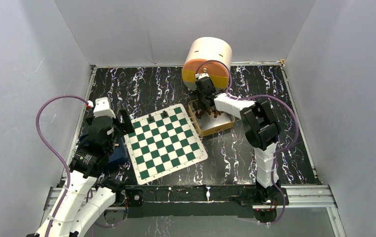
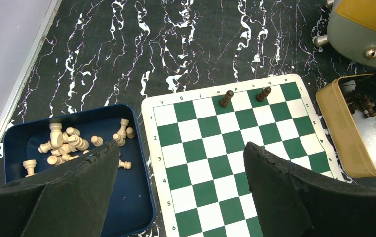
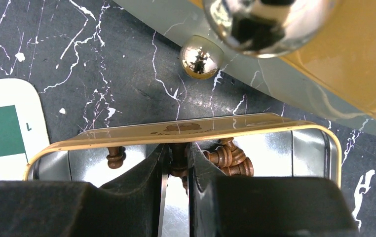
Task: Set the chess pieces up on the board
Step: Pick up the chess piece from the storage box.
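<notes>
Right gripper point(image 3: 175, 157): jaws narrowed to a slit, both pads against one brown chess piece point(image 3: 178, 169), inside the tan tray point(image 3: 176, 129). More brown pieces point(image 3: 230, 158) lie at 3 o'clock of it. The tray sits at 2 o'clock of the board point(image 1: 164, 143).

Left gripper point(image 2: 181, 148): jaws spread wide, holding nothing, above the board's 9 o'clock edge and the blue tray point(image 2: 72, 111) of light pieces point(image 2: 65, 143).

Two dark pieces point(image 2: 226, 98) point(image 2: 262, 94) stand upright on the board's 12 o'clock row.

Two chessmen point(image 2: 226, 98) on one board point(image 2: 210, 163), one blue tray point(image 2: 131, 202), one tan tray point(image 2: 332, 133)
</notes>
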Motion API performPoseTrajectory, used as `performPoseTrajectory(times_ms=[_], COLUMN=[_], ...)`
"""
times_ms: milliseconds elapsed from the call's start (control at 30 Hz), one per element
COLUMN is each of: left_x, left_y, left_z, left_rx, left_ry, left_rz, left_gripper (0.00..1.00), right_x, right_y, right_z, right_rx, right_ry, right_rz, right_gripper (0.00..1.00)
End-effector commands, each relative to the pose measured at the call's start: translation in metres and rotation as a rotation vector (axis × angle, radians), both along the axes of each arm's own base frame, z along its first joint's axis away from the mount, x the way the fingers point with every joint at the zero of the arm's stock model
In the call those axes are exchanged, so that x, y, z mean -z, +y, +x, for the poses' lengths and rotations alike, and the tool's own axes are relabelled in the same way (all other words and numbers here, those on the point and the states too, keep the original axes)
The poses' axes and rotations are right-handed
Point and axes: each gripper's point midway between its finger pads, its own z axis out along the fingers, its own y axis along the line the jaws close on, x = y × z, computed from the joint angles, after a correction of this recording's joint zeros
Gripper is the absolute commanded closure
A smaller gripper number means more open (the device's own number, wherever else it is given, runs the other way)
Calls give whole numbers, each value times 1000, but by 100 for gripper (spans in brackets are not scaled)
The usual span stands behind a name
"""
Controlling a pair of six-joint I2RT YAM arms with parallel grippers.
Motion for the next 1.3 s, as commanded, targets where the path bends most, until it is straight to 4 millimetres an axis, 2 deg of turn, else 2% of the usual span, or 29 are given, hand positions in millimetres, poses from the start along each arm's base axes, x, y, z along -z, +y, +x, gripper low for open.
performPoseTrajectory(times_ms=[0, 367, 733, 1000, 1267], left_x=[-5, -5, -4, -3, -1], left_y=[2, 2, 1, 0, -1], left_z=[1, 2, 2, 3, 3], left_rx=[-5, -5, 0, 1, 4], left_ry=[-23, -22, -19, -15, -8], left_rz=[5, 6, 4, 4, 5], left_gripper=[7, 7, 7, 7, 7], right_x=[-23, -38, -53, -57, -62], right_y=[0, -4, -9, -9, -8], right_z=[20, 19, 15, 2, 4], right_rx=[26, 54, 78, 69, 39], right_ry=[-74, -79, -76, -38, -47], right_rz=[11, 16, 9, 28, 23], right_gripper=[76, 81, 81, 82, 82])
